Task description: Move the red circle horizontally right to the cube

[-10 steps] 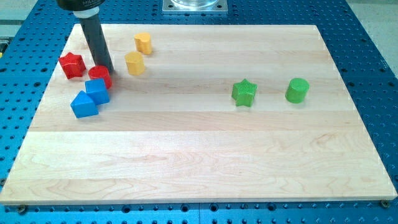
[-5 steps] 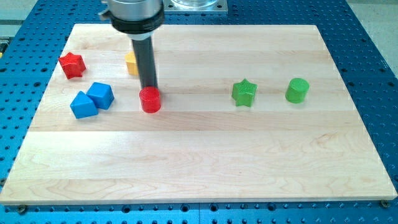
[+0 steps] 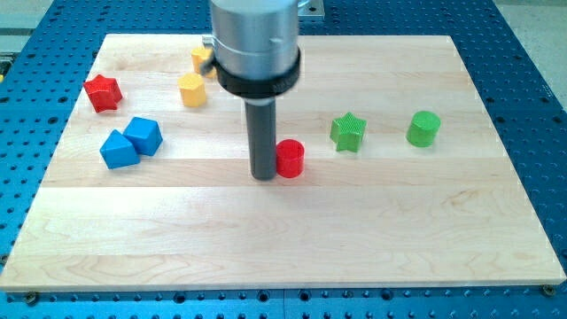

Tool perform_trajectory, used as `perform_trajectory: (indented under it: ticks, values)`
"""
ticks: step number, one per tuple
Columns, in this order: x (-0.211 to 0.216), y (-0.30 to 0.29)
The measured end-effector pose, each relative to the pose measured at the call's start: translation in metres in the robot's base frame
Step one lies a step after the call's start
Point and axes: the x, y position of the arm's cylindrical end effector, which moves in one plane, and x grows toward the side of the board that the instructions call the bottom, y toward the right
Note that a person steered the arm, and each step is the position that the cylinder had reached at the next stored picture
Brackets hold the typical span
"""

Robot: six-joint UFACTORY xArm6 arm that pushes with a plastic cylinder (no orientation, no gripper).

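Note:
The red circle [image 3: 290, 159] sits near the middle of the wooden board [image 3: 283, 248]. My tip [image 3: 263, 175] is right against its left side, touching it. The blue cube [image 3: 143, 136] sits far off at the view's left, with a blue wedge-like block [image 3: 118, 150] touching its lower left. The red circle is well to the right of the cube and slightly lower in the view.
A red star [image 3: 103, 92] lies at the upper left. Two yellow blocks [image 3: 191, 89] [image 3: 201, 59] lie near the top, the upper one partly behind the arm. A green star [image 3: 348, 132] and a green cylinder [image 3: 423, 128] lie right of the red circle.
My tip has swept right across the board, pushing the red circle from beside the blue cube to the middle, close to the green star. The blue cube has shifted and turned slightly; other blocks have not moved.

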Motion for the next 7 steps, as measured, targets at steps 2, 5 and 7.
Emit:
perform_trajectory:
  ticks: [2,5,7]
  values:
    - [0.025,0.027]
    - [-0.025,0.037]
    - [-0.029,0.022]
